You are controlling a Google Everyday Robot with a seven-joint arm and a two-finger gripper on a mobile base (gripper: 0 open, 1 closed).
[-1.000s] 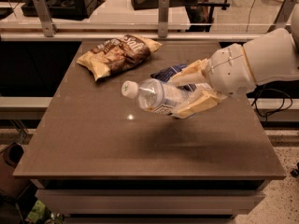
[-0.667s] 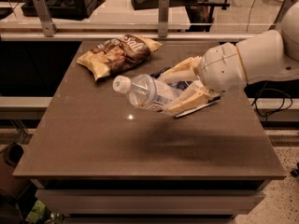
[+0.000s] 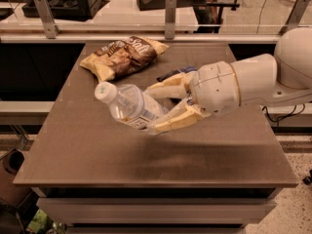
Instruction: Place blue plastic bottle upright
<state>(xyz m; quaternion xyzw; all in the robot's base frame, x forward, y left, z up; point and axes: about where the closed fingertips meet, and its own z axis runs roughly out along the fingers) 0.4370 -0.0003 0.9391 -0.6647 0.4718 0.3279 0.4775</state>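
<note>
Change: the gripper point(image 3: 157, 108) and the blue plastic bottle point(image 3: 132, 106) have moved left in the last second, and the cap has tipped higher.
Fingers: clamped on the bottle's lower body.
Bottle position: held above the desk point(image 3: 97, 165), tilted, cap up-left.
Task status: judged mid-rotation, not yet upright or set down.
Desk: flat and brown, with a chip bag point(image 3: 124, 57) at the rear and a dark blue snack bag point(image 3: 173, 73) behind the gripper.
Room: rail posts point(image 3: 169, 16) beyond.

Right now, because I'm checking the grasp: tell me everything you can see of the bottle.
The bottle is clear, pale-tinted plastic with a white screw cap and a label with dark print. It is tilted, cap pointing up and left, not upright. The gripper clamps its lower body between two tan fingers, one above, one below. It appears lifted off the table; its base is hidden.
</note>
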